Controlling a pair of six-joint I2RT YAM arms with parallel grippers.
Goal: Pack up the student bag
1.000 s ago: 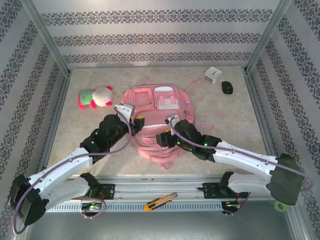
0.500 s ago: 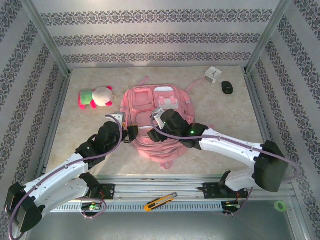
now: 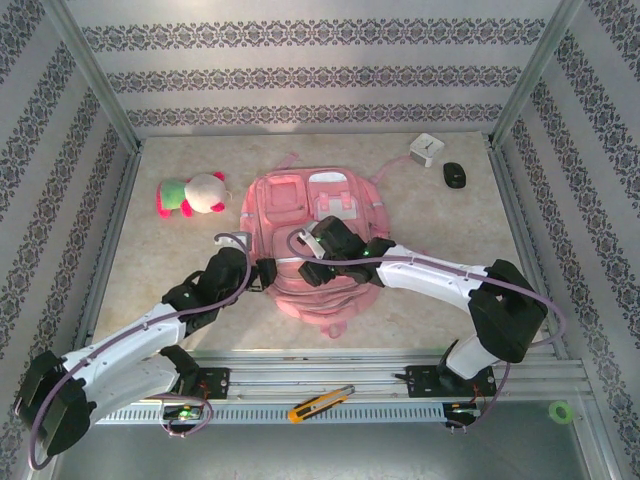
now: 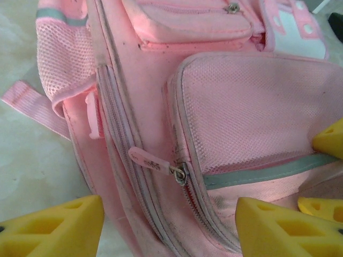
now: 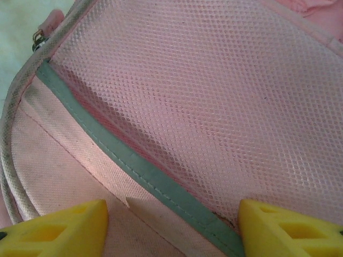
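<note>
Roughly at table centre: large soft pink fabric student bag (image 3: 300, 195), lying flat, front pockets up, straps trailing toward 12 o'clock.

Progress: early, by my reading. No zip stands open in any view and nothing shows inside. A pink-and-green plush toy (image 3: 190, 195) sits loose on the table (image 3: 440, 240) at 10 o'clock from the bag; a white box (image 3: 426, 150) and a small black object (image 3: 455, 175) at 1 o'clock; a yellow utility knife (image 3: 320, 402) on the near rail at 6 o'clock. Opening the bag and loading are both left to do.

Left end effector (image 3: 266, 275): fingers apart, gripping nothing, at the bag's 8 o'clock edge. Right end effector (image 3: 312, 272): fingers apart, empty, over the lower front pocket.

View differences: top camera gives layout and loose items, no zip detail. Left wrist camera shows the left end effector (image 4: 166, 225) straddling a metal zip slider (image 4: 179, 172) with pink pull tab. Right wrist camera shows the right end effector (image 5: 171, 227) above pink mesh and a grey-green trim band (image 5: 144, 176).
</note>
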